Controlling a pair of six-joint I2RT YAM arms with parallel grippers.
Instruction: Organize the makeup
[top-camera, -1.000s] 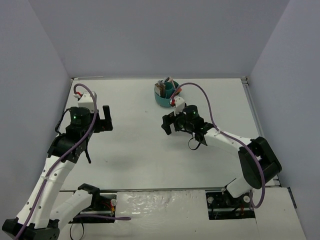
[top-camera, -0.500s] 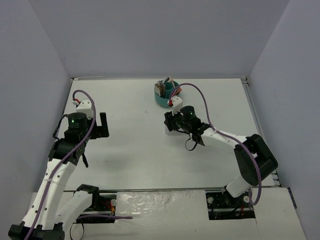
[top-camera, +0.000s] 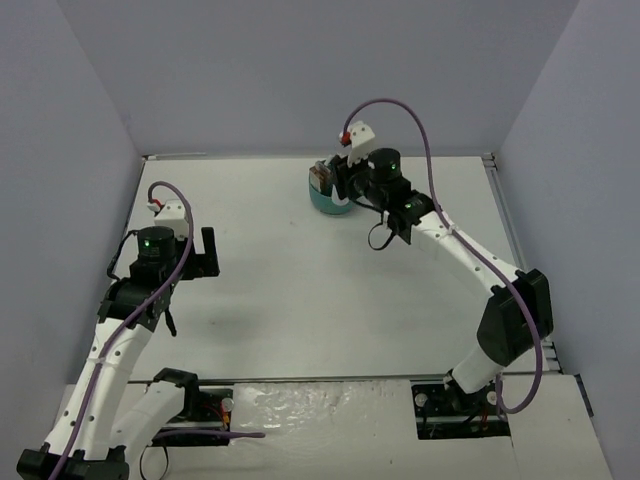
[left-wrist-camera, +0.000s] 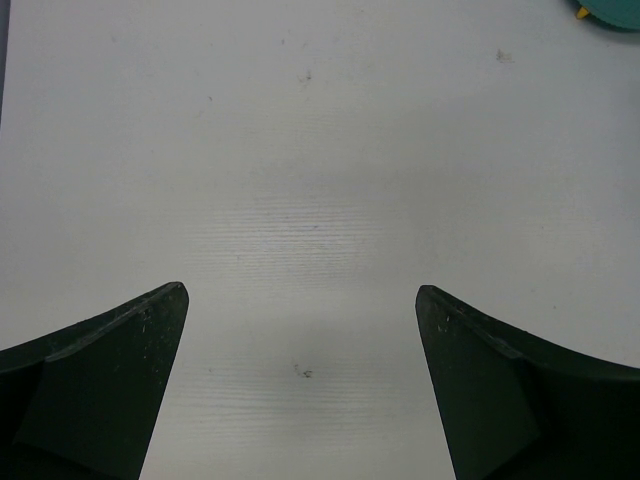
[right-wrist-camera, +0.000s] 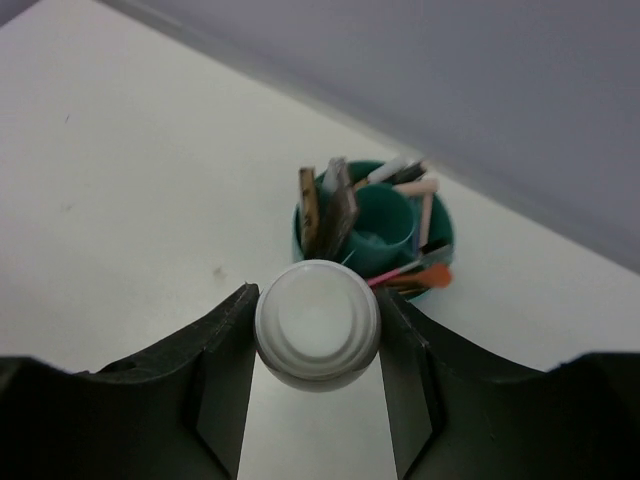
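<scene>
Ok, status. Right pincer (right-wrist-camera: 317, 300) is clamped on the white bottle (right-wrist-camera: 317, 325). The wrist view looks at the bottle's round end, with one finger tight against each side of it. The bottle is off the counter (top-camera: 300, 300) and in the pincer, not in the cup.

The teal cup (top-camera: 322, 203) sits at the far middle of the counter. From the top view the right pincer overlaps the cup's right side. Can't tell the height above it from that angle. In the right wrist view the cup lies just beyond the bottle.

Already in the cup:
- Two flat palettes (right-wrist-camera: 326, 205) stand on edge in the left compartment, leaning together.
- Thin sticks (right-wrist-camera: 425, 212) are in the right side, a pale pink one upright and an orange and a pink one angled out low on the right.
- Some dark bits sit among them, too small to identify.

Left pincer (left-wrist-camera: 300, 300) has its fingers spread wide apart and holds nothing. It is over bare counter on the left, well apart from the cup. Only a sliver of teal rim shows in the top right corner of its view.
</scene>
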